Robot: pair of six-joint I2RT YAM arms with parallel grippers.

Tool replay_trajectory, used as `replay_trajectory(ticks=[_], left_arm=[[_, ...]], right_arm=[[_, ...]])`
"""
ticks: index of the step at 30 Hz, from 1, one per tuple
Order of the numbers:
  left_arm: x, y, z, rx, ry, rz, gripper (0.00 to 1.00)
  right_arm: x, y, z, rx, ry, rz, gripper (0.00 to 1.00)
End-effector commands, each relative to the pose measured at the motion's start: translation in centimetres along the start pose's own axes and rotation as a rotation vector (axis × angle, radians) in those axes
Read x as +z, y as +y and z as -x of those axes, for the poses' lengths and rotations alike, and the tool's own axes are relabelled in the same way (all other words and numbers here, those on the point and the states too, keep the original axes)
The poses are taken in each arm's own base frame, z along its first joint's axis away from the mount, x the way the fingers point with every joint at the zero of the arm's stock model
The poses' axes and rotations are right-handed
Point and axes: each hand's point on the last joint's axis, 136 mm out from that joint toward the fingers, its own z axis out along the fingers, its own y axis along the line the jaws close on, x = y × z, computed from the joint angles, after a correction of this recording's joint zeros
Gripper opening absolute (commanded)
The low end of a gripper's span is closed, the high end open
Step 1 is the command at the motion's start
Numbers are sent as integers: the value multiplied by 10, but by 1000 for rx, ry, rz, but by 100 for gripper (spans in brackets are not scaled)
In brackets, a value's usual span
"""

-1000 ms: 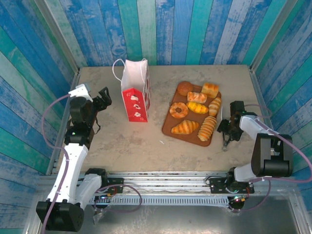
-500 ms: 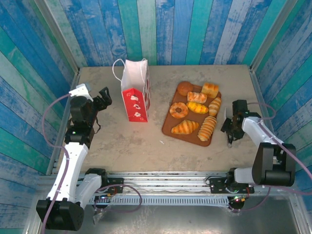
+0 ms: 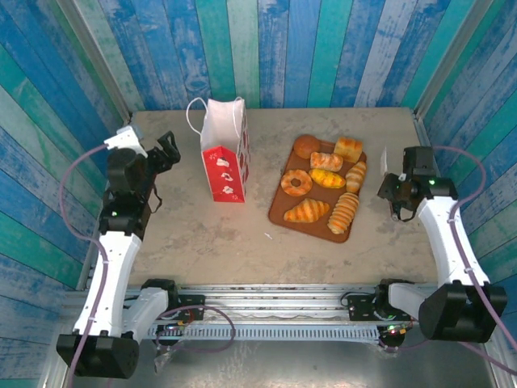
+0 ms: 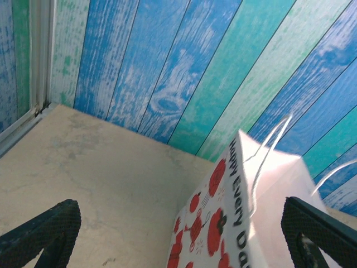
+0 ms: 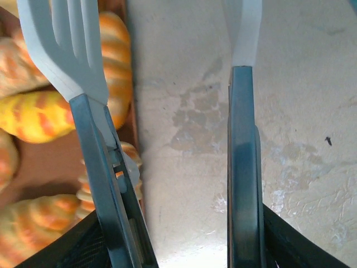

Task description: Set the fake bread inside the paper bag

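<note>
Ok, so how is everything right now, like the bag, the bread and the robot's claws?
paper bag: standing upright on the table.
fake bread: lying on the tray, outside the bag.
left gripper: open, empty, apart from the bag.
right gripper: partly open, holding the tongs, over the table beside the tray.

From the table (image 3: 202,234) centre, bare surface lies open from 5 to 8 o'clock. An upright paper bag (image 3: 224,162) blocks 10 o'clock; a tray (image 3: 276,212) of bread (image 3: 307,212) (closely packed) blocks 3.
</note>
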Motion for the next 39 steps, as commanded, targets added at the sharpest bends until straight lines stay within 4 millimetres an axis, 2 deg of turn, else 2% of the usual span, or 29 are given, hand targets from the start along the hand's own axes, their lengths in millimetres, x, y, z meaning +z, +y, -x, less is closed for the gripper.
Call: replay_trajectory(ticks=[1,4,8,13,18,20,27,33,39], left_arm=[[2,-17,6,12,57,-62,96],[9,-35,-2,7,147,-147,96],[24,-56,-30,-36,325,-263,97],[42,-65,-73,-112,506,-344,98],[55,-70,-102,-162,592,-395,99],[58,-75,-108,-168,609,-410,100],[61,-90,-119,-197,641,-466,93],[58,-103,-123,-205,651,-507,92],[53,-106,-122,-201,649,-519,92]], right_arm=[[-24,12,11,-14,-33,72,58],[-37,23,18,-25,-43,127,58],[-46,36,20,-34,-33,192,59],[-50,45,16,-47,-13,243,59],[-49,49,7,-73,33,260,59],[-48,48,3,-92,55,249,59],[-42,47,-3,-159,119,201,59],[-22,55,5,-243,165,177,59],[0,61,15,-266,212,156,59]])
